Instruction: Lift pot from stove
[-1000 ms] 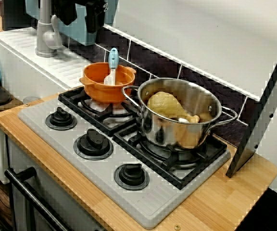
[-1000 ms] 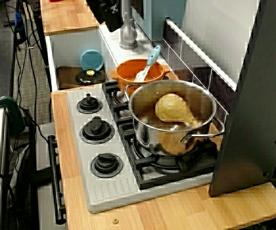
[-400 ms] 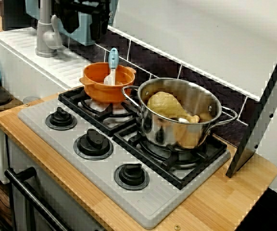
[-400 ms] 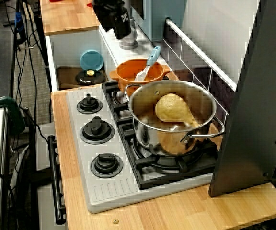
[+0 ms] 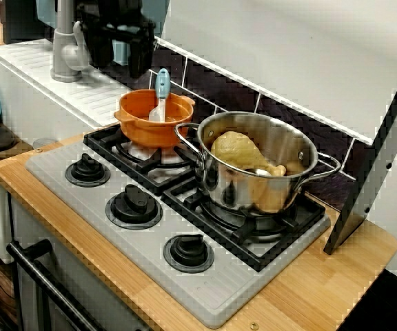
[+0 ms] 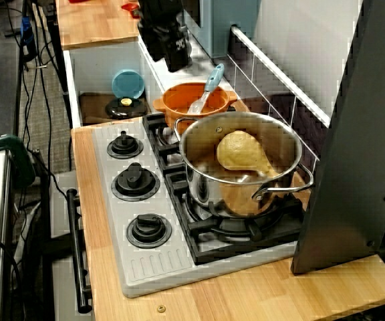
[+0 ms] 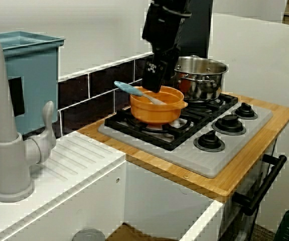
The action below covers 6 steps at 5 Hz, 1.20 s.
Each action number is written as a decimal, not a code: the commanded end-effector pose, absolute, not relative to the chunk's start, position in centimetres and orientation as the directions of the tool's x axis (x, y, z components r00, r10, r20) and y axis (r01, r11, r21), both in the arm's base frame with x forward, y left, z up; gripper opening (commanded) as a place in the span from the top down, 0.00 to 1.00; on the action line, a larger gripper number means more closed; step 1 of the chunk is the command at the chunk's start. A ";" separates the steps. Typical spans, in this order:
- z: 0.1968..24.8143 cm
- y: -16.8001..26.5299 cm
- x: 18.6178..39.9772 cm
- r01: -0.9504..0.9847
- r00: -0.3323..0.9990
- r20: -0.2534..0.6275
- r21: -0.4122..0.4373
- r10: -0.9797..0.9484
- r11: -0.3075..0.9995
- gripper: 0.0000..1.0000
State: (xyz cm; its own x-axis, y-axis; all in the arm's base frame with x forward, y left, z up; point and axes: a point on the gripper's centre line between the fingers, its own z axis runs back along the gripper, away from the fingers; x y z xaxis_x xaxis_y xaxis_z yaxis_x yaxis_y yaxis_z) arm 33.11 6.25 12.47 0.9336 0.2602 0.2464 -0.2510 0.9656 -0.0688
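Your fingers [image 7: 153,80] hang just above the far rim of the pot [image 7: 157,105], black and blocky, and they are spread wide. They hold nothing.

In the view from the sink side, the pot is a small round orange plastic bowl shape with a little lug handle on its side, smooth and matte. It sits on the black burner grate at the back corner of the stove [image 5: 205,293], nearest the sink. A pale blue-handled utensil [image 5: 161,88] leans inside it, handle sticking up past the rim.

Beside it, on the next grate, stands the steel pot [image 5: 257,165], larger, shiny, with thin wire loop handles; its near handle almost meets the orange rim. Inside lies a tan toy chicken leg [image 5: 240,152].

The stove is a ribbed grey slab with three round black knobs [image 5: 134,203] in a row along its front edge, set into a light wooden worktop [image 5: 322,289]. Dark glossy tiles run behind it.
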 end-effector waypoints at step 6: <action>9.7 5.8 34.5 -0.201 0.941 0.271 -0.034 0.203 0.979 0.00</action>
